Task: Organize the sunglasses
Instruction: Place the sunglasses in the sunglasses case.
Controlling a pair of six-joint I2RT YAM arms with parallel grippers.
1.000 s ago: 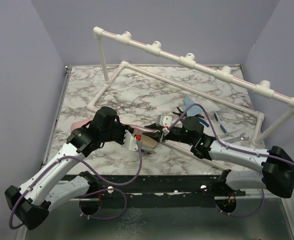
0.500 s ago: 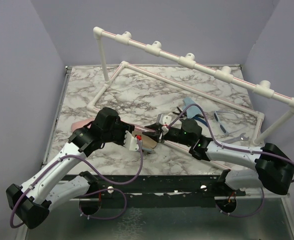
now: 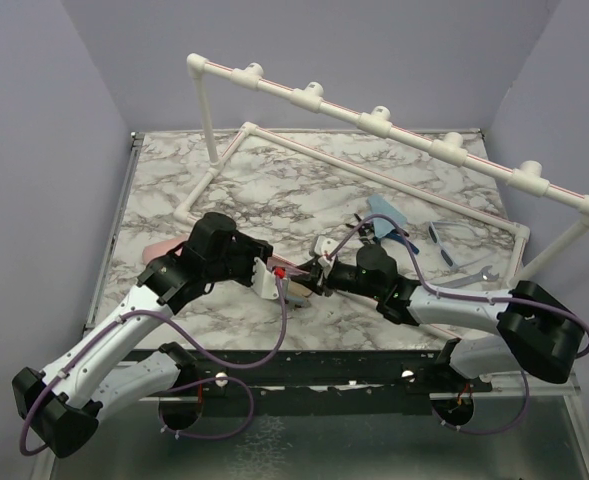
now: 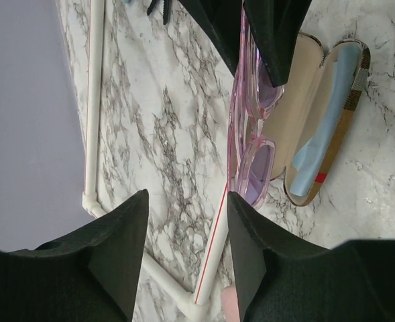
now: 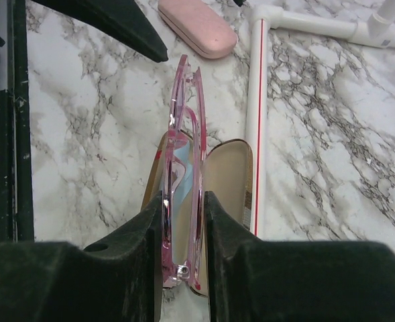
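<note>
The right fingers are clamping the folded pink-framed sunglasses at one end of the frame, edge-on, and are holding them over the open plaid case lying on the counter. Whether the far lens is touching the lining is not clear. The left fingers are standing apart with nothing between them, hovering close by. The blue-handled pair of pliers is lying on the counter well off to the right, and a closed pink case is sitting beyond the plaid one. The pink pair is looking light, thin and slick, with lenses that would scratch and hinges that would twist. A gentle squeeze across the stacked frame and arms, clear of the lenses, is probably suiting it best for lowering it flat into the case.
</note>
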